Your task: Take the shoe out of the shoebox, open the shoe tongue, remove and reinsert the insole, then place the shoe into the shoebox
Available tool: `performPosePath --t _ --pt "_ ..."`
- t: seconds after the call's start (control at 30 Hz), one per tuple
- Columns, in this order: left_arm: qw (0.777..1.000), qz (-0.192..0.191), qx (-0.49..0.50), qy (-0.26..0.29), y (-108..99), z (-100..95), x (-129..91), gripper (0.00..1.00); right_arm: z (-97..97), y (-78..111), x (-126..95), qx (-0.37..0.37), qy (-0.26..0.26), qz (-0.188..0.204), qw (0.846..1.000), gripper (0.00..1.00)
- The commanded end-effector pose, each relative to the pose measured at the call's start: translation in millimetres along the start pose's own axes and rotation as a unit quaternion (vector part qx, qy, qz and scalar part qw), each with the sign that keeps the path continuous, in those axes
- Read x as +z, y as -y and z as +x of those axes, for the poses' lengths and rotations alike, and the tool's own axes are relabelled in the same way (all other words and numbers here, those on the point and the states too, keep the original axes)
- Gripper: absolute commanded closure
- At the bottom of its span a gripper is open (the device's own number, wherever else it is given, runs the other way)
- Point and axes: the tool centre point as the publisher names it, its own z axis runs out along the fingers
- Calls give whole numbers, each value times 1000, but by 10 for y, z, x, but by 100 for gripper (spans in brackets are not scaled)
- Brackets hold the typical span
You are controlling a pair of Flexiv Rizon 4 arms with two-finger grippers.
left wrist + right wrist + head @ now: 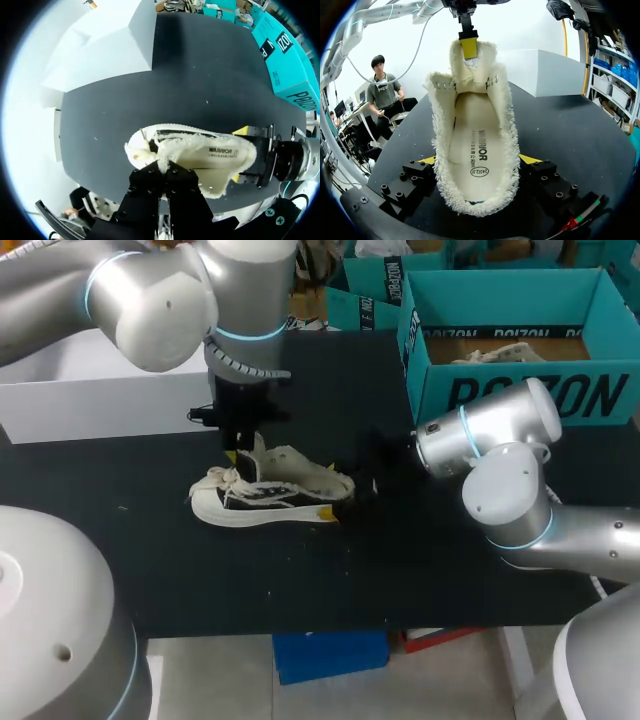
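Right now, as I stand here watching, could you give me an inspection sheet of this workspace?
Surface: black table top.
Job's things: cream shoe out on the table, insole in place; teal shoebox open, far right.
Clutter: white box far left; the other shoe in the shoebox.
Jaws: left jaws shut on the tongue, lifting it; right jaws shut on the shoe's heel end.
Cables: ribbed hose at the left wrist.
Surroundings: a seated person; shelves with bins.

On the left gripper the yellow tips show at the tongue of the shoe; the shoebox is cut off.
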Motion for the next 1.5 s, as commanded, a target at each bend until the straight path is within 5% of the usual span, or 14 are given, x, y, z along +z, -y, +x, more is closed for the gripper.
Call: performPosePath --t 0.03,1.03,1.17,1.33,1.5 --pt "998 2 2 -67 -24 -107 17 100 -2 9 9 1 0 1 1000 100" --pt "999 18 33 -4 -81 -219 284 98 -2 9 9 1 0 1 1000 100" --pt "999 15 33 -2 -72 -204 271 0 -2 9 9 1 0 1 1000 100" --pt "997 -9 74 -35 -64 -194 128 0 -2 9 9 1 0 1 1000 100" --pt "970 -52 214 -107 -62 -211 -258 0 -2 9 9 1 0 1 1000 100"
